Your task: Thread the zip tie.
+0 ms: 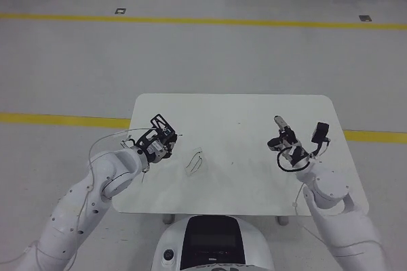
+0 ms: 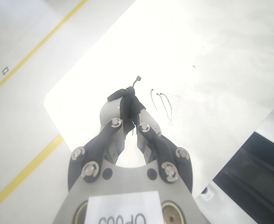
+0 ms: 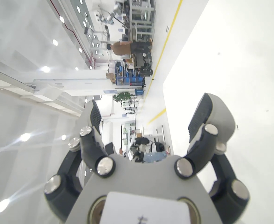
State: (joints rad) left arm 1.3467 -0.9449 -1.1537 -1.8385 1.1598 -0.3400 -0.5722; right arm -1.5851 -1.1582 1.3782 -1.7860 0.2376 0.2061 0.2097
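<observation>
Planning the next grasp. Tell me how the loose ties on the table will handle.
The loose ties look thin and curved, so probably floppy and springy. Lying flat on the table, they are likely hard to pinch and may slide. Very light, judging by their thinness.

A pale grey glossy floor (image 1: 203,61) spreads around a white rectangular tabletop with rounded corners (image 1: 244,115). Two yellow painted lines cross the floor, one far beyond the table (image 1: 190,21) and one passing beneath it (image 1: 54,119). Small dark square floor plates (image 1: 121,11) sit beside the far line. The right wrist view takes in a bright hall with round ceiling lamps (image 3: 55,42), grey metal racks (image 3: 139,8), blue storage bins (image 3: 127,78) and a green leafy plant (image 3: 122,96).
</observation>
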